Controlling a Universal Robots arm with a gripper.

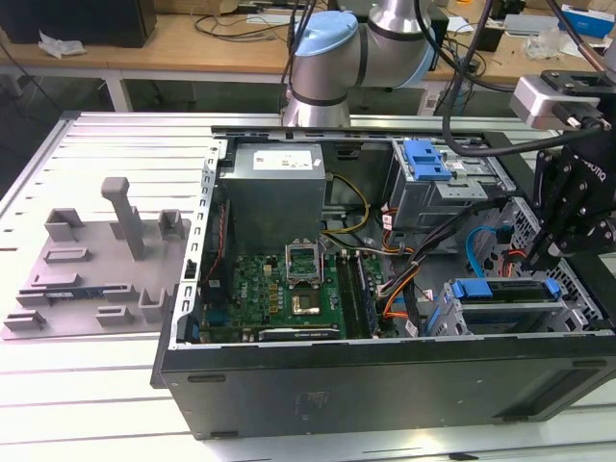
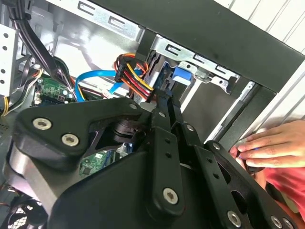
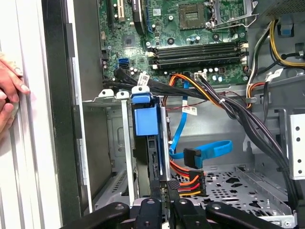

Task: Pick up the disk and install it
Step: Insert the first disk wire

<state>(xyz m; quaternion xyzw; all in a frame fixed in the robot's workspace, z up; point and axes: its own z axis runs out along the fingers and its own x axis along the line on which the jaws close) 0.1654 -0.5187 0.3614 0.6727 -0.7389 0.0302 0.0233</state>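
Blue plastic is framing the disk (image 3: 144, 119), standing on its thin side tight inside the metal cage (image 3: 125, 157), its long side pointing at the gripper (image 3: 165, 200). The gripper's fingers are sitting close together at the disk's near end, gripping something I can't make out. White tags (image 3: 189, 110) on the wires (image 3: 228, 107) are too small to read.

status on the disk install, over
gripper low at drive cage. disk standing in cage. power cable close by; hand at case edge.
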